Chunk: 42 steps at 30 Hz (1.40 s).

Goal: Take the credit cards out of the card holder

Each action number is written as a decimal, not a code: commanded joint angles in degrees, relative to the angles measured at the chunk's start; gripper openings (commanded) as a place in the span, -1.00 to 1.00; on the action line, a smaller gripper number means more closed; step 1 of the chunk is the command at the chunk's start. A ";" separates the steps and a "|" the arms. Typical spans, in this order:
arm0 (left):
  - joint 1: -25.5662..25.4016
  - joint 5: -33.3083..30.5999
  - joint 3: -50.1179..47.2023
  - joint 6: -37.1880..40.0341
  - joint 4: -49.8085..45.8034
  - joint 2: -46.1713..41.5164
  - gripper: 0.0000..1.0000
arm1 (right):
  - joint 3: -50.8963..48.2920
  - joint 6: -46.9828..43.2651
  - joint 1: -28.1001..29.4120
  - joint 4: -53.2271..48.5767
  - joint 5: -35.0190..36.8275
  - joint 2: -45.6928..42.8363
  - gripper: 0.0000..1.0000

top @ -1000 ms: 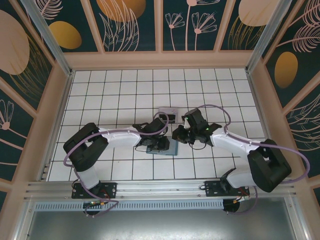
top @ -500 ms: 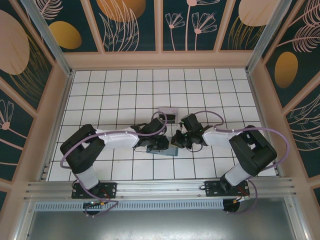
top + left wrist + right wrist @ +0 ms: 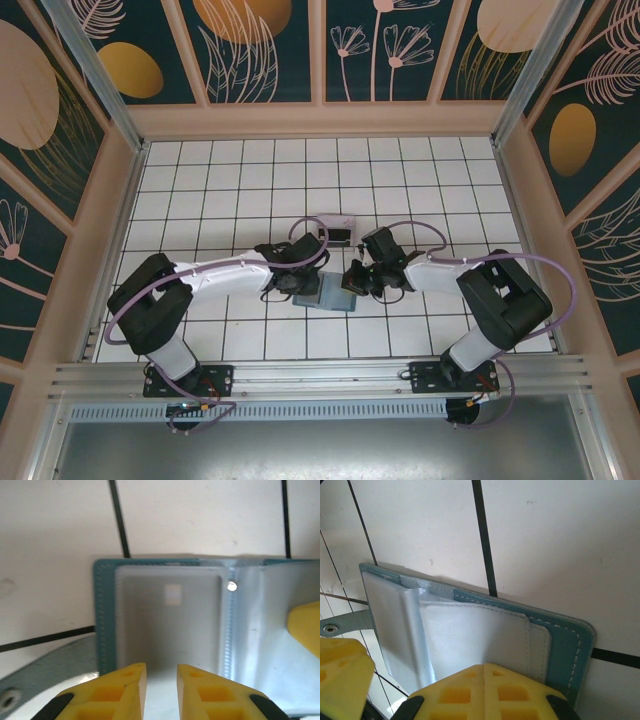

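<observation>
You see the slate-blue leather-like card holder [image 3: 337, 298] open, its long axis across the bench [image 3: 200, 180]. The left gripper [image 3: 161, 680] is slightly apart, the right gripper [image 3: 485, 680] together.

The card holder [image 3: 338, 297] lies open on the white-tiled counter [image 3: 220, 190], slate-blue with stitched edges (its snap strap trails off to one side). Clear sleeves line its inside, and a grey card [image 3: 170, 625] sits in one pocket.

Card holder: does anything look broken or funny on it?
Not broken. The card holder lies open on the tiles, but one clear plastic sleeve near its middle bulges up instead of lying flat. I see no tear or spill.
</observation>
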 commanded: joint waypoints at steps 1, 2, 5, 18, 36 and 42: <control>0.42 -5.38 2.32 1.98 -5.35 1.28 -0.53 | -0.52 -1.36 -0.33 -4.05 2.75 1.87 -0.92; 0.42 -5.66 2.41 2.05 -5.52 1.39 -0.53 | -0.52 -1.40 -0.32 -4.12 2.74 1.80 -0.92; 0.36 -6.13 2.42 2.28 -5.81 1.69 -0.56 | -0.52 -1.44 -0.23 -4.32 2.75 1.78 -0.92; 0.40 -4.67 2.16 3.16 -5.48 5.21 -0.53 | -0.04 -1.53 -0.06 -5.12 2.55 0.86 -0.94; 0.18 1.88 3.16 3.91 -1.34 6.71 -0.05 | 0.37 -1.30 0.63 -4.78 1.88 1.25 -0.95; 0.00 1.39 5.59 4.61 -3.01 7.69 -0.03 | 0.56 -1.37 0.81 -4.54 1.57 1.18 -0.95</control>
